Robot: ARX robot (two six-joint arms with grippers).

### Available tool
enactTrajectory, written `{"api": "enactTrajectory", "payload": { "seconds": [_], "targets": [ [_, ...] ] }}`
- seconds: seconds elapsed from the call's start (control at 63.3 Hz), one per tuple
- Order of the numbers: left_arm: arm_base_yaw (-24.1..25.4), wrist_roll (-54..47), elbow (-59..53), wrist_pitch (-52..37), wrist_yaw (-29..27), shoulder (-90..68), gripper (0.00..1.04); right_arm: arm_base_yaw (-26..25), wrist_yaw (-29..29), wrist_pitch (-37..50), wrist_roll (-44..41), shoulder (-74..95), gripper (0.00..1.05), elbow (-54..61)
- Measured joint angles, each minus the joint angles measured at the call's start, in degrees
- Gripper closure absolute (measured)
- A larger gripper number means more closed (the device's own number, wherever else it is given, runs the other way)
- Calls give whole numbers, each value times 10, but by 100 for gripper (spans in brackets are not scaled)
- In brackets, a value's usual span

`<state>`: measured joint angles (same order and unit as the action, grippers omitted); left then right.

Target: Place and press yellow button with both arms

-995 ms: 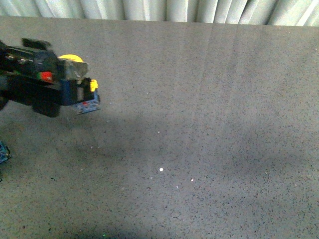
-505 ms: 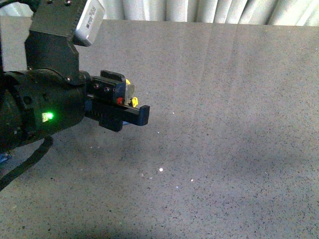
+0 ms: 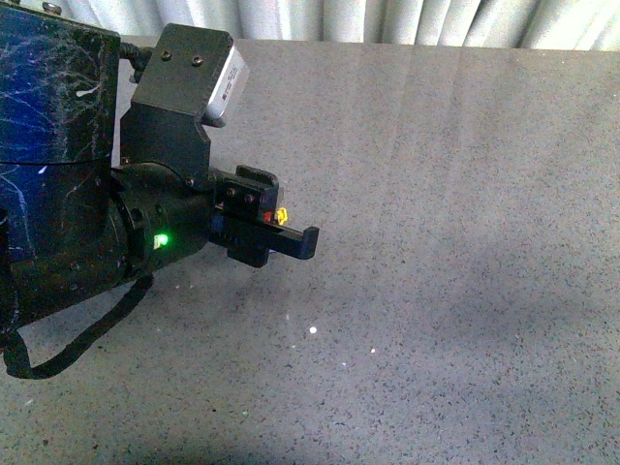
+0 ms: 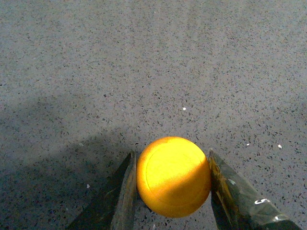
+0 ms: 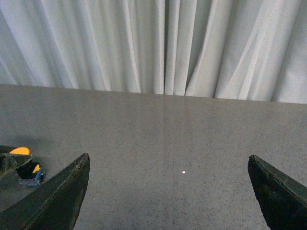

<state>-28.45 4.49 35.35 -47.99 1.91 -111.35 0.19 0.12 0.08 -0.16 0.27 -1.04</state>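
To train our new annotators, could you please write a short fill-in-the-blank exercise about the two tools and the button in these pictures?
1. The button has a domed cap coloured ____.
2. The left tool is ____ on the button.
3. The right tool is wide ____, holding nothing.
4. The curtain behind the grey table is ____.
Missing words: yellow; shut; open; white.
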Motion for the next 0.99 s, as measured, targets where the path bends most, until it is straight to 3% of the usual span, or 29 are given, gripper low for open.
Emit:
{"api": "enactTrajectory", "payload": {
  "seconds": [0.347, 0.774, 0.995],
  "targets": [
    [-6, -15, 6, -14, -7, -21, 71, 0, 0, 0, 0, 0, 9, 0],
    [-10, -18, -30, -20, -4, 5, 8, 0, 0, 0, 0, 0, 9, 0],
    [24, -26, -117, -23, 19, 116, 9, 0, 0, 0, 0, 0, 9, 0]
  ]
}}
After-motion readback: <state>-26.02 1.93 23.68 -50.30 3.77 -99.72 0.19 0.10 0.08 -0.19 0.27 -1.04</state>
